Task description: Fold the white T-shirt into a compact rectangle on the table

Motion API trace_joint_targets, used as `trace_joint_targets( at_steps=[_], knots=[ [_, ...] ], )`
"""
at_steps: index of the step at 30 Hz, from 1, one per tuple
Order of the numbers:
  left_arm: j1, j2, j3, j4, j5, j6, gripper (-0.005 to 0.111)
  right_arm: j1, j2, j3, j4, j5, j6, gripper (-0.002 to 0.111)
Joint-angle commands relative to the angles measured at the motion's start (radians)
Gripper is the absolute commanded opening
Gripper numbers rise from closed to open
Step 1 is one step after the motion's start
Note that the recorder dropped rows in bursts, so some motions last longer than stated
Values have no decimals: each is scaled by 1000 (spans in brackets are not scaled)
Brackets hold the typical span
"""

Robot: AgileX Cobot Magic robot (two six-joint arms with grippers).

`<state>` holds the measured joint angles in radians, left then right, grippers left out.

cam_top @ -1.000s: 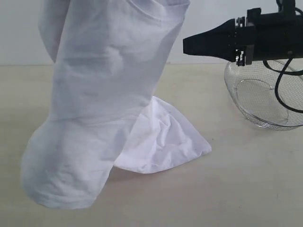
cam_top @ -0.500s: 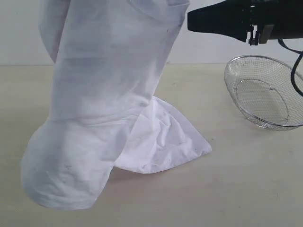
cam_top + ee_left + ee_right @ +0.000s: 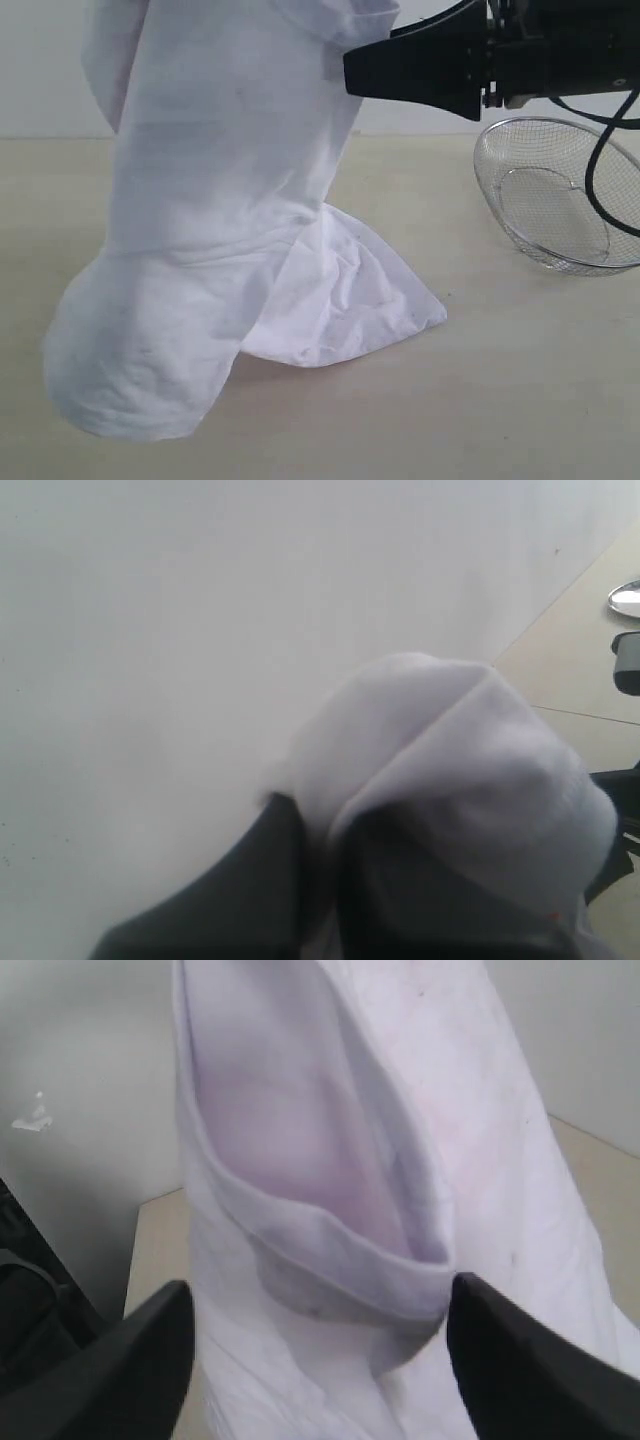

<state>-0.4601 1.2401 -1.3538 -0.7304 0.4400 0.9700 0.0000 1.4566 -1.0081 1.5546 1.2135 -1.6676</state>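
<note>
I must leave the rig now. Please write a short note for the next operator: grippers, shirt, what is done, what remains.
Left gripper: shut on the shirt, holding it up.
Right gripper: open, jaws either side of a hemmed opening of the shirt, not gripping.
Shirt: hangs, lower end bunched on the table; basket stands apart.
Done: no fold made yet.
To do: probably close the right gripper, lay the shirt flat, fold into a rectangle.

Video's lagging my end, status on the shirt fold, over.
Left gripper shut on shirt, holding it up. Right gripper open, jaws either side of a shirt edge. Shirt hanging, bottom bunched on table, unfolded. Basket off to side.
</note>
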Motion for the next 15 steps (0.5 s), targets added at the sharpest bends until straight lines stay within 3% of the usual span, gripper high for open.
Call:
trace_joint_targets(
  at_steps=[1,6,13,15],
  knots=[
    [3,-4,-8,-11,-17,-13,5,0,-2,-1,11,8,-18,67],
    [3,-4,-8,-11,-17,-13,5,21,-2,-1,27,2,-18,67],
    [3,-4,-8,-13,-5,-13,5,141,28,-1,8,-128,-18,66],
    [3,-4,-8,-13,4,-13,5,160,33,-1,8,-141,-18,50]
  ],
)
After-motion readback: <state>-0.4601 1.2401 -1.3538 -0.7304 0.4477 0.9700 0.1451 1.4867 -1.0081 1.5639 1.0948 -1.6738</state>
